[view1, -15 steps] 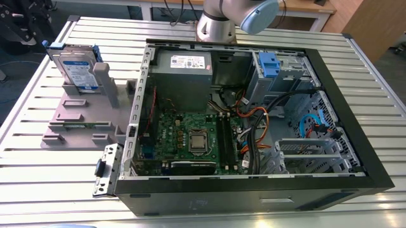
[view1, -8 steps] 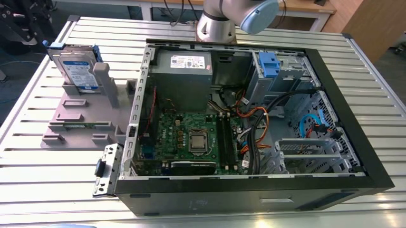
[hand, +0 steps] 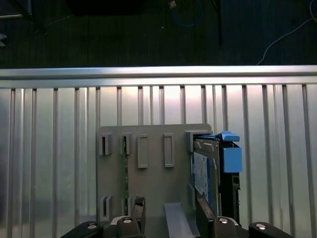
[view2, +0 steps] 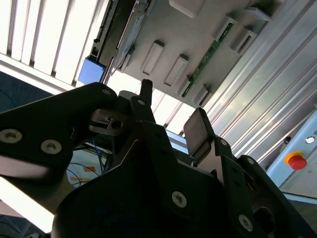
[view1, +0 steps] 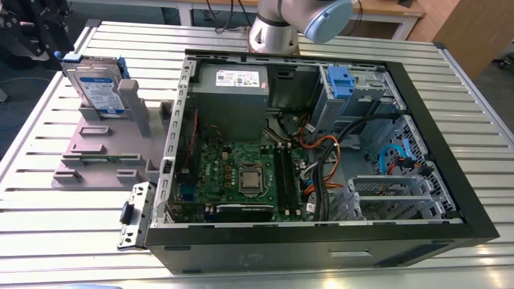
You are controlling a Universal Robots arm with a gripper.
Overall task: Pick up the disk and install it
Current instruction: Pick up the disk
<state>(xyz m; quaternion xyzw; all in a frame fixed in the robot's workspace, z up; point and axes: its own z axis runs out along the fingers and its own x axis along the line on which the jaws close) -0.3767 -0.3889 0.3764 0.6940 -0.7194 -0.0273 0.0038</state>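
The tool is seen spread, with nothing pinched between its fingers. Beyond it, the disk is held upright on edge in a grey holder on the slatted bench, at the exterior view's left of the opened computer case.

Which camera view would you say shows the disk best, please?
The exterior view: the disk stands upright in the grey holder, its labelled face toward the camera. The first wrist view shows it edge-on, beside its blue bracket. The second wrist view catches a thin edge and a blue corner.
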